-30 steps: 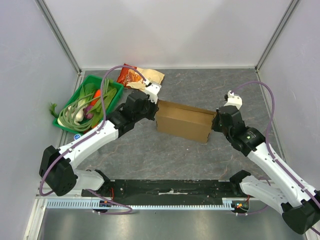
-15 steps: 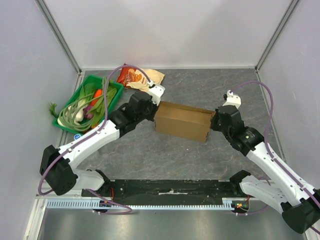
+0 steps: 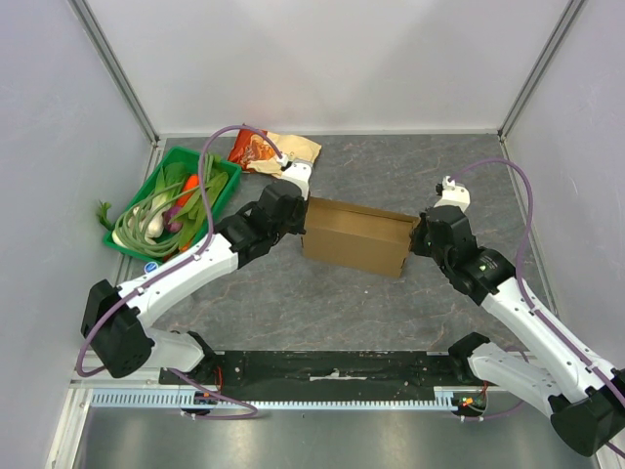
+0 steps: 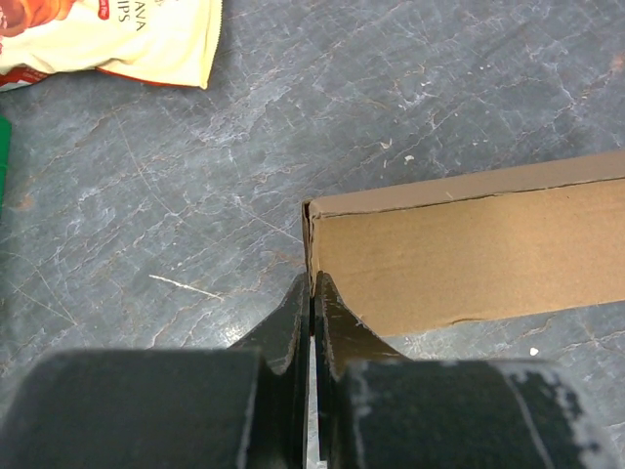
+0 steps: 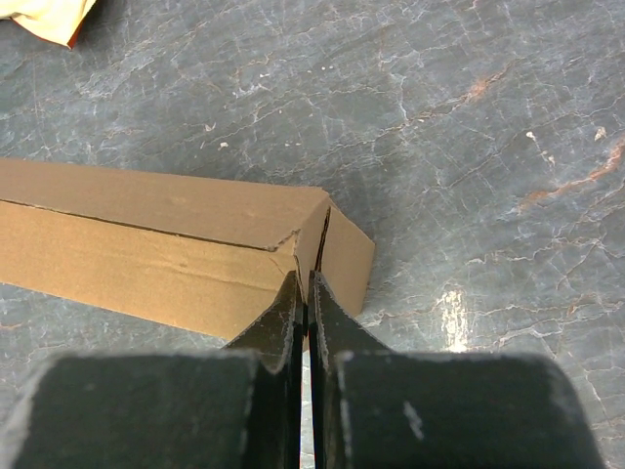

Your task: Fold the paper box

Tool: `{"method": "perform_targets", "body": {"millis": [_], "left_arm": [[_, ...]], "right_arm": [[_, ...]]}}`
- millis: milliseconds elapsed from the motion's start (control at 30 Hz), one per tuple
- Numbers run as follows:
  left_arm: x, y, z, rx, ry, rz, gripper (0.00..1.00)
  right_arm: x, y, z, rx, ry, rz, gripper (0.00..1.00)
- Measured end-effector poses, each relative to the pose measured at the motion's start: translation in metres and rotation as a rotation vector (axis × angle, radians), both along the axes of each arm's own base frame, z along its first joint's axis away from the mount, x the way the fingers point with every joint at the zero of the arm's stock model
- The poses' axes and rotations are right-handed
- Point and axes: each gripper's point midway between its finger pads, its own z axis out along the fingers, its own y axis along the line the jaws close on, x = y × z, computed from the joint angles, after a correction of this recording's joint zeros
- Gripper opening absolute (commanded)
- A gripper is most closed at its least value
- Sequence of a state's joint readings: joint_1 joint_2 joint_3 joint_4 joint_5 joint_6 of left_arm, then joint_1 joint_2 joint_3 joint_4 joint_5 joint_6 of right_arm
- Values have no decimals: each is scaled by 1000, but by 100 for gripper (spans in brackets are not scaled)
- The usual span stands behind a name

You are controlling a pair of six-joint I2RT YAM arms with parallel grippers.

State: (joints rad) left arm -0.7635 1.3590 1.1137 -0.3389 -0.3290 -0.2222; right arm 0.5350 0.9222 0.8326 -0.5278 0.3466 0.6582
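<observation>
The paper box (image 3: 356, 237) is a plain brown cardboard box, folded into a long rectangular shape, held up above the grey table in the middle. My left gripper (image 3: 302, 209) is shut, its tips touching the box's left end; in the left wrist view the gripper (image 4: 312, 283) meets the box (image 4: 469, 254) at its left corner edge. My right gripper (image 3: 416, 234) is shut at the box's right end; in the right wrist view the gripper (image 5: 306, 280) touches the end face of the box (image 5: 146, 244) just below a slit between two flaps.
A green tray (image 3: 132, 249) of vegetables stands at the left. A cream-and-red snack bag (image 3: 278, 149) lies behind the left gripper, also in the left wrist view (image 4: 107, 39). White walls enclose the table on three sides.
The box has shifted slightly to the left and away, with both shut grippers staying at its ends.
</observation>
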Motion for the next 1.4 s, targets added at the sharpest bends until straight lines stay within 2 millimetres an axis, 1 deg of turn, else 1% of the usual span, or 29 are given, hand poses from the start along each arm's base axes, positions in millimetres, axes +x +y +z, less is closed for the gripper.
{"method": "perform_targets", "body": {"millis": [167,400,533,600,633,767,833,867,900,933,967,1033,1067,1133,1167,1200,1267,1333,1400], "left_arm": [[1,3,-1,4,-6,20,2],[0,0,-1,-17,4,16,2],[0,-2,-4,-61,0,35,2],[0,-2,-8,-92,-11,50,2],[-2,1,-13,-92,-5,56,2],[-2,2,-14,-154,-38,78,2],[-2,2,-14,-165,-44,84,2],[-3,3,-14,-169,-48,84,2],[-3,3,-14,-171,-50,84,2],[-2,3,-13,-172,-51,84,2],[-2,2,-13,-175,-55,85,2],[-2,2,-12,-175,-55,85,2],[-1,2,-12,-175,-55,86,2],[-1,4,-12,-171,-56,92,2],[-1,4,-12,-169,-56,94,2],[-1,5,-12,-168,-56,95,2],[0,5,-12,-168,-55,97,2],[-1,5,-12,-167,-55,97,2],[-1,5,-12,-166,-54,97,2]], "right_arm": [[0,3,0,11,2,10,0],[0,4,0,14,1,13,0],[0,4,0,16,-2,13,4],[1,4,0,15,-7,14,4],[1,4,0,18,-13,16,4],[0,4,0,22,-36,27,5],[-1,4,0,20,-43,34,12],[-1,4,1,20,-45,38,18],[-1,4,1,18,-46,41,27],[-1,5,1,18,-47,44,31],[-2,6,1,16,-43,53,38],[-5,6,2,9,-29,63,46],[-7,5,3,0,-16,69,56],[-15,6,8,-21,21,101,65],[-18,6,9,-22,33,112,72],[-21,6,11,-31,43,121,75],[-26,5,23,-43,53,142,78],[-25,6,39,-50,34,160,79],[-21,8,50,-63,12,179,79]]}}
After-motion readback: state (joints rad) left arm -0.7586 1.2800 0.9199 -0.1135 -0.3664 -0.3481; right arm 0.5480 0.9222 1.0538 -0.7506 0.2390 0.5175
